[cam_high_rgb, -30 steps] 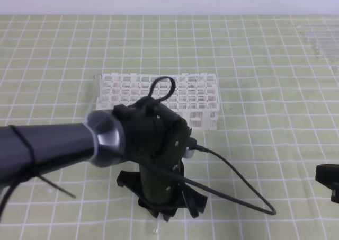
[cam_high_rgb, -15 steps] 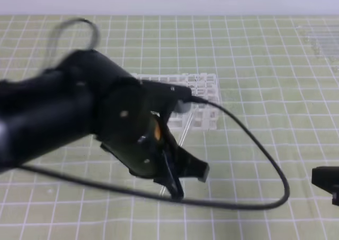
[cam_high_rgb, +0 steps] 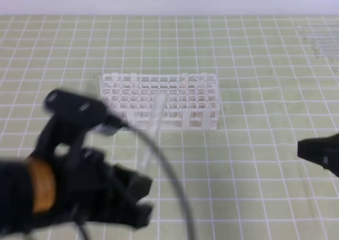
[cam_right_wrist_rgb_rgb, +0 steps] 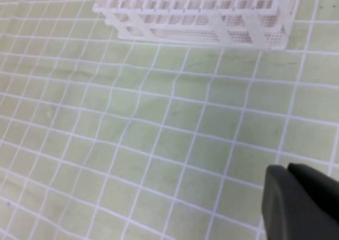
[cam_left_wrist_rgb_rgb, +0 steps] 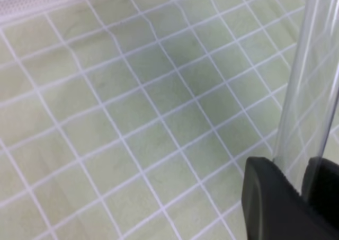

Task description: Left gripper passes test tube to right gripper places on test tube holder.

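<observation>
While the arm blurred low at the left of the high view, the scene read as follows.

Left claw: the black two-fingered left claw (cam_high_rgb: 135, 200) was clenched on the thin clear glass test tube (cam_high_rgb: 151, 131); in the left wrist view its dark fingers (cam_left_wrist_rgb_rgb: 275, 197) pinched the tube's lower part.

Test tube look: a slim, transparent glass cylinder (cam_left_wrist_rgb_rgb: 310, 86) with bright edge highlights; the green grid showed through it. It rose tilted from the claw, its upper end up and to the right.

Test tube place: lifted off the tabletop (cam_high_rgb: 254, 54), in front of the rack in the high view, its top overlapping the rack's front face.

Rack: the white plastic lattice test tube holder (cam_high_rgb: 180, 99) stood on the green gridded mat, with many small square holes and mesh sides (cam_right_wrist_rgb_rgb: 212, 9).

Right claw: the black right claw (cam_high_rgb: 318, 152) was clamped shut on nothing at the right edge, well apart from the tube.
</observation>
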Robot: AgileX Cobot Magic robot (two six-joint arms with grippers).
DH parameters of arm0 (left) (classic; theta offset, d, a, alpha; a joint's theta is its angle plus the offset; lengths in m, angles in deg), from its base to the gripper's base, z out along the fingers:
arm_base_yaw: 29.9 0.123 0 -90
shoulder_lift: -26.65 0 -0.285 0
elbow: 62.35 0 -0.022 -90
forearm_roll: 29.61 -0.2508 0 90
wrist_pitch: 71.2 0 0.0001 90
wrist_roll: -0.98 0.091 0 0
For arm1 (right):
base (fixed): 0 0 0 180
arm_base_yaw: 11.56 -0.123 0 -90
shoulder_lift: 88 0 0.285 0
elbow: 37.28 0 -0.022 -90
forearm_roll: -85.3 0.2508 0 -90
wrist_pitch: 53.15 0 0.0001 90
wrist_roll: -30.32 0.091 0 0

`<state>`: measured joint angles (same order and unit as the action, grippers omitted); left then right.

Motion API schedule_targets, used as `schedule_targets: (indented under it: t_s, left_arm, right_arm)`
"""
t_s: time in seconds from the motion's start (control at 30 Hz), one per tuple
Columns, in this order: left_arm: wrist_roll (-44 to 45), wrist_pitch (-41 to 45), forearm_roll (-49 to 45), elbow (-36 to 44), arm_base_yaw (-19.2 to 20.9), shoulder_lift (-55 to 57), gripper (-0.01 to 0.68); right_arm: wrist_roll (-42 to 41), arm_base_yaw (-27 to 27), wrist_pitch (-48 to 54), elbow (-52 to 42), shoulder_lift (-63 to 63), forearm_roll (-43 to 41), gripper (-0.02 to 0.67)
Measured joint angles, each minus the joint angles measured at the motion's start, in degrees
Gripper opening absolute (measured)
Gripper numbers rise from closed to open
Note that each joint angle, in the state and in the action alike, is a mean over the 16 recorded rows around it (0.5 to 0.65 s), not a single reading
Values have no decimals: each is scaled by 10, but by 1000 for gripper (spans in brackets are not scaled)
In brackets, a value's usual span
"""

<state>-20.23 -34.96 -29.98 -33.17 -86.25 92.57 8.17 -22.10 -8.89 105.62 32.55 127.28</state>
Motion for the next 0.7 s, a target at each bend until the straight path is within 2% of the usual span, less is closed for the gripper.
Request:
schedule_targets:
  t_s: [0.17,0.37,0.7]
  left_arm:
    - [-12,-82,-2,109,0,-100,16]
    - [-15,-206,-31,212,0,-193,22]
    - [-8,-383,-105,285,0,-209,46]
  right_arm:
    - [-8,-43,-8,32,-39,10,-17]
    - [-7,-121,-46,68,-75,2,-17]
    - [-24,-241,-194,57,-50,-22,-17]
